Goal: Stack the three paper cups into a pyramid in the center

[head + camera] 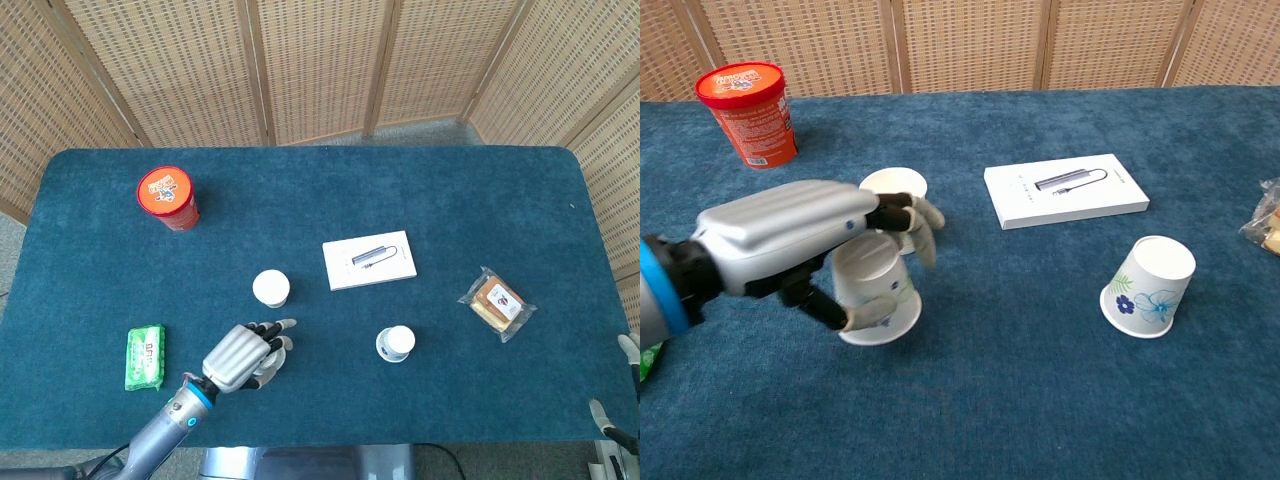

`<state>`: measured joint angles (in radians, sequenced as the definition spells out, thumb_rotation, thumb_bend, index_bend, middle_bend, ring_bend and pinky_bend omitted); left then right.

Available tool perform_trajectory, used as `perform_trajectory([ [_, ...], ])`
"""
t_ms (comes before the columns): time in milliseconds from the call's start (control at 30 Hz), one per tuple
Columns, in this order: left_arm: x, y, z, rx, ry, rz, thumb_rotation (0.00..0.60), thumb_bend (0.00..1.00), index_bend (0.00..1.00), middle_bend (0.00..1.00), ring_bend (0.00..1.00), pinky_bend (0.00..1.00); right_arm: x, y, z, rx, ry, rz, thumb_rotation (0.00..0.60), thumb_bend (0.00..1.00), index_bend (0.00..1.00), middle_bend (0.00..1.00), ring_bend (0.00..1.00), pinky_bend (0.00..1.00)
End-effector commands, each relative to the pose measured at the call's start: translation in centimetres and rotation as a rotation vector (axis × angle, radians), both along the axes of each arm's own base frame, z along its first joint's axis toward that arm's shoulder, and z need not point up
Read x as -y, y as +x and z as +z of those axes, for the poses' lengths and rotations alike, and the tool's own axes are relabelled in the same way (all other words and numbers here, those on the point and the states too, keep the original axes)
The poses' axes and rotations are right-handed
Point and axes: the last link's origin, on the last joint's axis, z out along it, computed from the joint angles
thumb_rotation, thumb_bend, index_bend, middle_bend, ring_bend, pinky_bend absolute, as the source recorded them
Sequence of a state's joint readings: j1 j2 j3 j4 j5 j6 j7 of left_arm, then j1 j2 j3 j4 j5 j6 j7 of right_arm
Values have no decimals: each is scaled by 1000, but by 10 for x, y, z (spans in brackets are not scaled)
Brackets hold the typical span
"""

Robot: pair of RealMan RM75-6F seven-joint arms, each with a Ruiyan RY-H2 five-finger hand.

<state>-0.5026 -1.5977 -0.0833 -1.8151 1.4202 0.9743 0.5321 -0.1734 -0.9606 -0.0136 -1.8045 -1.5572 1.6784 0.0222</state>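
Left robot hand (805, 240) grips an upturned paper cup (875, 292), seemingly lifted slightly.

Table count
Three paper cups (900, 205) (878, 290) (1150, 285), one red tub (167, 198), one white box (369, 260), one green packet (145, 356), one wrapped snack (496, 303).

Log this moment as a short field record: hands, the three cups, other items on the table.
left hand: grips an upside-down paper cup
right hand: at the table's right edge, state unclear
second cup: upright, beside the held cup
third cup: upside down, right of centre
pyramid: not begun
other items: red tub, white box, wrapped snack, green packet
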Motion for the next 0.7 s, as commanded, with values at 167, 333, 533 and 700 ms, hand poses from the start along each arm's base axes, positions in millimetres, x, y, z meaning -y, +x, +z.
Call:
perform_trajectory([
  [167,-23,24,-17,12,2,-8,600,447,326,178,304,482,-2,0,0,4,2,2,600,333,1,0,0,0],
  [333,-35,36,-31,14,3,-8,600,448,323,177,302,478,-2,0,0,7,2,0,600,332,1,0,0,0],
  [533,-47,46,-46,28,9,-2,600,448,321,178,298,470,-2,-2,1,5,-2,-10,600,333,1,0,0,0],
  [700,-52,55,-59,42,-10,-1,600,448,320,174,294,460,-3,-3,2,7,-5,-16,600,333,1,0,0,0],
])
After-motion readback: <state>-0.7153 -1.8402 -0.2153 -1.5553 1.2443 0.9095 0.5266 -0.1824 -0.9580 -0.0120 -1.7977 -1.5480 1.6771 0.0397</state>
